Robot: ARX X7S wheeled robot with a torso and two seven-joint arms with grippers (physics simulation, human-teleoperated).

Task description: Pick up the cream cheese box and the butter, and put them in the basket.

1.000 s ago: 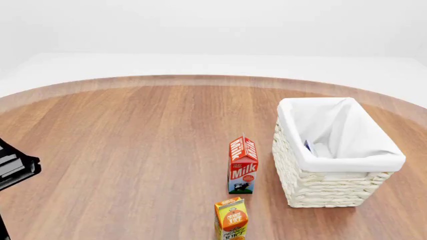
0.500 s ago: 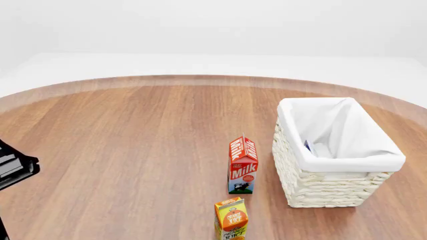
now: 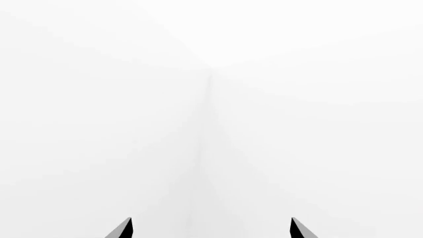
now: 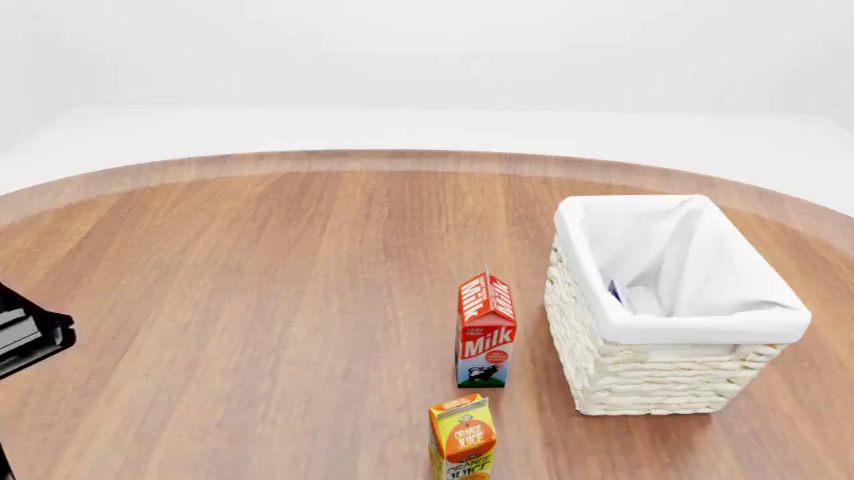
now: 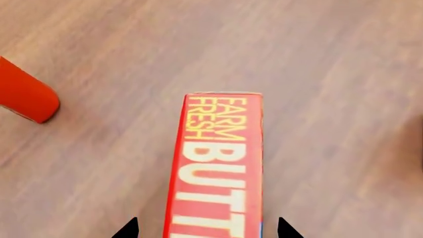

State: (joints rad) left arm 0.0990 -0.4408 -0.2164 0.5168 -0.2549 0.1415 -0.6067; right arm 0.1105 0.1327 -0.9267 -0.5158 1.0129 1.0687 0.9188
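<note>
between our right gripper (image 5: 205,229) tips lies the butter (image 5: 217,163), reading "farm fresh butt…"; grip unclear. left gripper (image 3: 210,229) spread, empty. milk carton (image 4: 486,330) says "milk", beside the basket (image 4: 641,370).

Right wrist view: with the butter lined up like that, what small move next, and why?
Probably ease the right gripper down and close. The butter lies lengthwise between its two fingers, which flank it without clearly touching. A blue-and-white item already shows inside the basket.
</note>
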